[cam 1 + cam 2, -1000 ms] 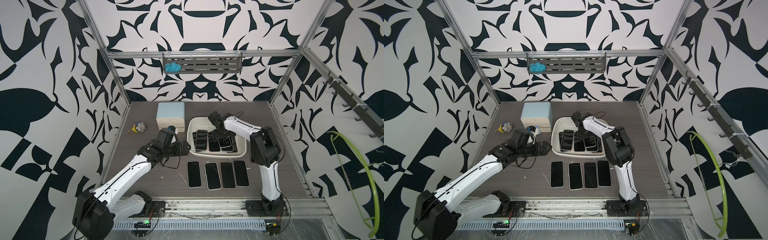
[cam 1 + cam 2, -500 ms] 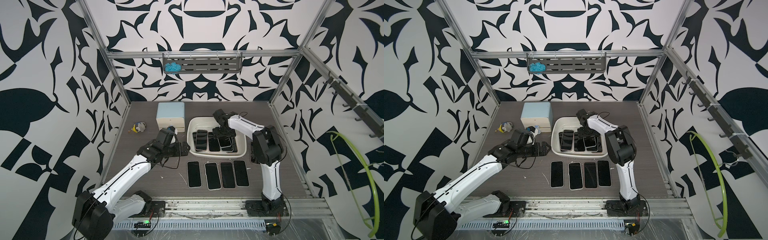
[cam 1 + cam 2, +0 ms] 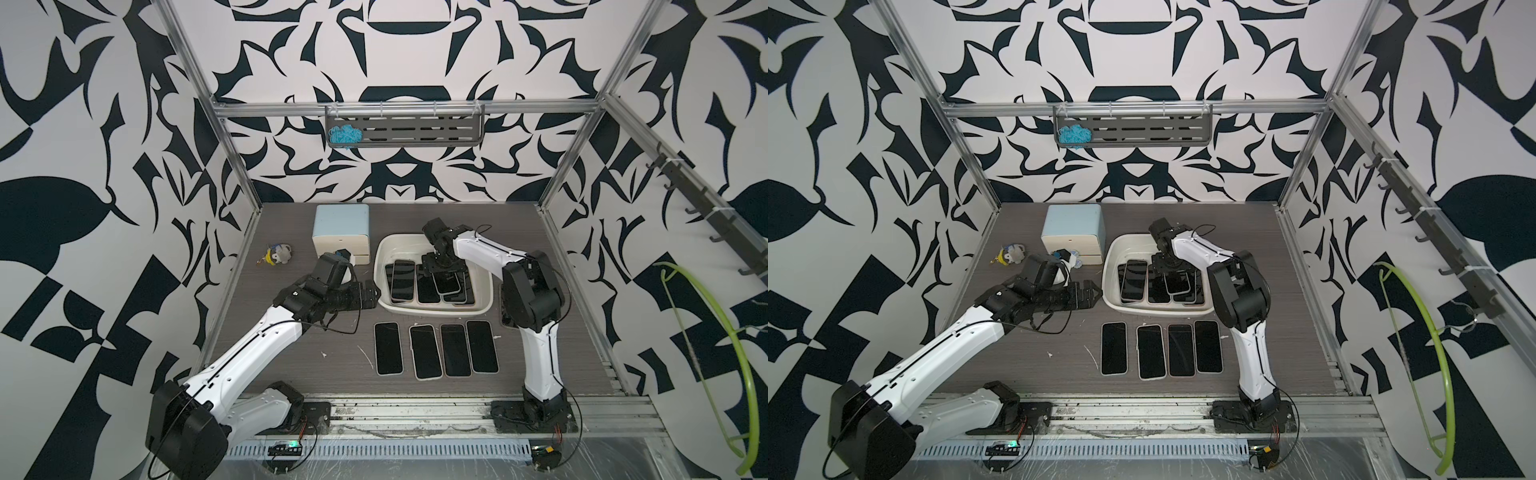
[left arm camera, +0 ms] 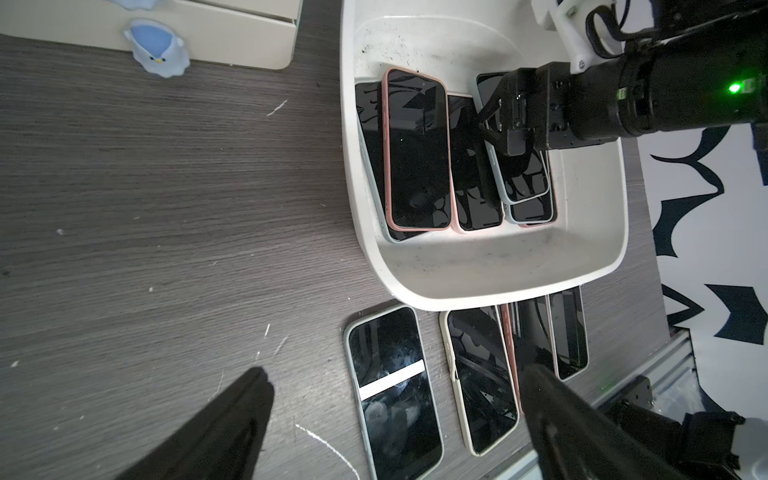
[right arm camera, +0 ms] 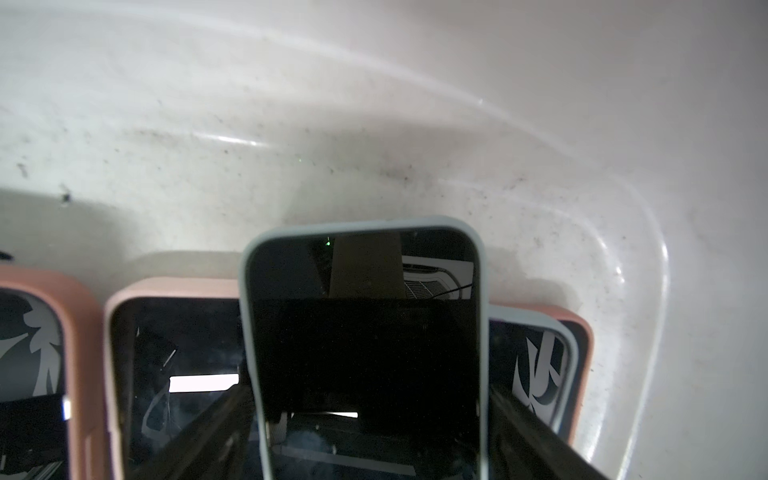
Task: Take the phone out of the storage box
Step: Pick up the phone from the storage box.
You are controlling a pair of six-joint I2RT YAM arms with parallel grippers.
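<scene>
- Change: my right tool point(image 5: 368, 395) has pulled its jaws in over the last second. They stood wide over the pile and now bracket one handset.
- Target: the phone point(image 5: 365, 328) in the pale blue case lies on top of the pile inside the storage box point(image 4: 498, 286), overlapping two others on my right arm's side.
- In the right wrist view the fingers point(image 5: 226, 419) sit against both long edges of the case, so I read this as grasping the phone. It is not lifted and rests on its neighbours.
- Meaning for the task: the grip looks about made. My guess for the next step is a lift clear of the rim, then out to the worktop point(image 3: 311, 365).
- My left tool point(image 3: 371, 296) is unchanged: spread wide, holding nothing, hovering just beside the box's outer wall.
- The row of four phones point(image 3: 424, 351) lies in front of the box, same as before. Several more are in the box, including a pink-cased phone point(image 4: 415, 149).
- Writing: none readable. Screens are dark and show only reflections. I see no brand marks on the cases, the box or the drawer unit point(image 3: 341, 232).
- A green light point(image 4: 734, 88) glows on my right arm; I can read no text near it.
</scene>
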